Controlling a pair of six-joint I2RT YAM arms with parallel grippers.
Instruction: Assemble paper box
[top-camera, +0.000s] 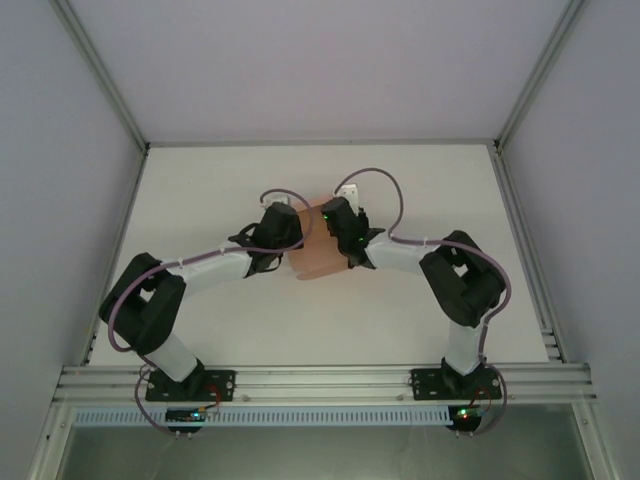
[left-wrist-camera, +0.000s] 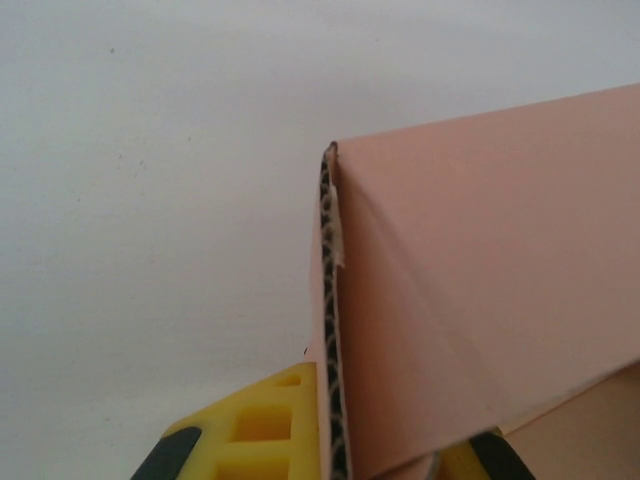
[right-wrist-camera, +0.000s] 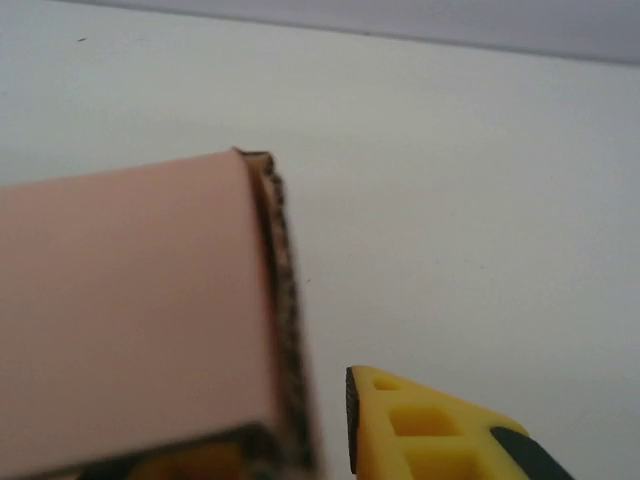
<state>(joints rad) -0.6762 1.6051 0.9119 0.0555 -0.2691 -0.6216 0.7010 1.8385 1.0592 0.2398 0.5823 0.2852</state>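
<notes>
Looking down from above, part of the paper box (top-camera: 318, 258), a small block of salmon-pink corrugated card, is covered by the two black wrists that stand at either side of it at the middle of the white table (top-camera: 200, 200). A broad strip of the box shows between them, from its far edge to its near edge, and the fingertips are hidden under the wrist housings. I cannot tell whether the box rests on the table or hangs just above it. The left arm (top-camera: 215, 268) reaches in from the left and the right arm (top-camera: 400, 255) from the right. Purple-grey cables (top-camera: 398, 205) loop over the far side of the box.

Up close, the left gripper (left-wrist-camera: 370, 445) is clamped on a wall of the box. One yellow finger (left-wrist-camera: 255, 395) lies flush against the raw fluted edge. The other is cut off at the bottom of the view, behind a slanting pink panel (a fold line crosses it diagonally). A small pale tear sits on the edge near the top corner.

The right gripper (right-wrist-camera: 290, 440) straddles another wall loosely, jaws parted a little. Its yellow finger (right-wrist-camera: 420, 430) stands just beside the fluted edge, with a strip of bare table between them. The second finger is a yellow blur under the card, possibly touching it.

Pale walls (top-camera: 60, 150) enclose the table, and aluminium frame rails (top-camera: 320, 380) run along its near edge, where both bases are bolted.
</notes>
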